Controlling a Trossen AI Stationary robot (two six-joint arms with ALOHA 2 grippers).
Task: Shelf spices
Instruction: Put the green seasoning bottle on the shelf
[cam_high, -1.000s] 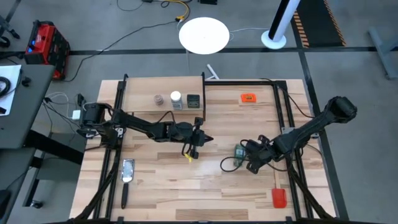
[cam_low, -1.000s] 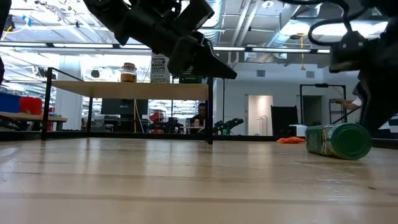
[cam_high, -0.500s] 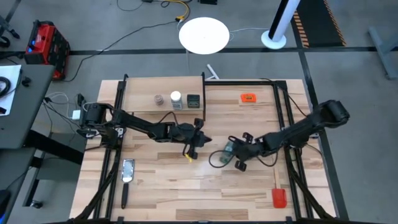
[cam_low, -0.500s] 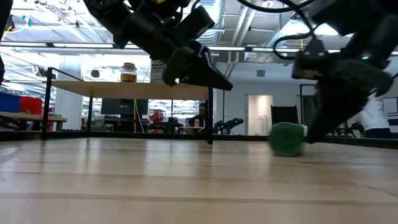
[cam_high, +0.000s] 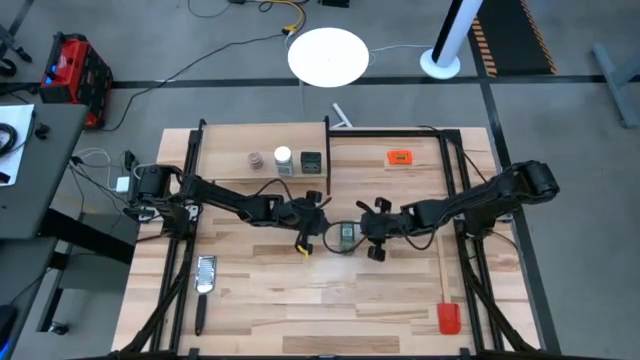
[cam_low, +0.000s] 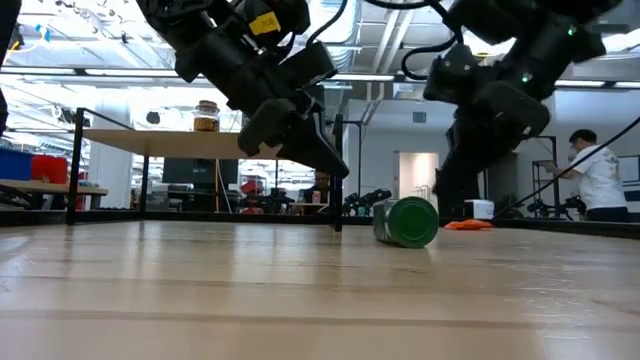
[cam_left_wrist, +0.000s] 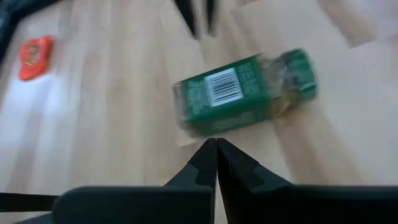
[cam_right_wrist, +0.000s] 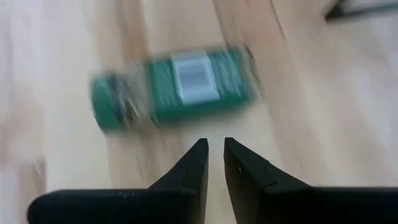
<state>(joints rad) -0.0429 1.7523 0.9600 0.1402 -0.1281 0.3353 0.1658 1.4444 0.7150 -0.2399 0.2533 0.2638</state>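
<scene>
Green-lidded jar (cam_high: 346, 236) is lying sideways on table (cam_high: 400, 300) between closed left gripper (cam_high: 322, 226) and barely parted right gripper (cam_high: 368, 232).

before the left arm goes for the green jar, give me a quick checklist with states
1. Green-lidded jar free of both grippers: ok, it lies on its side on the table.
2. Left gripper open enough to take it: not ok, jaws shut in its wrist view.
3. Right gripper clear of the jar: not ok, close beside it, jaws barely parted.
4. Jar at rest: cannot tell.
5. Room on the shelf: ok, three containers sit toward one end.
</scene>
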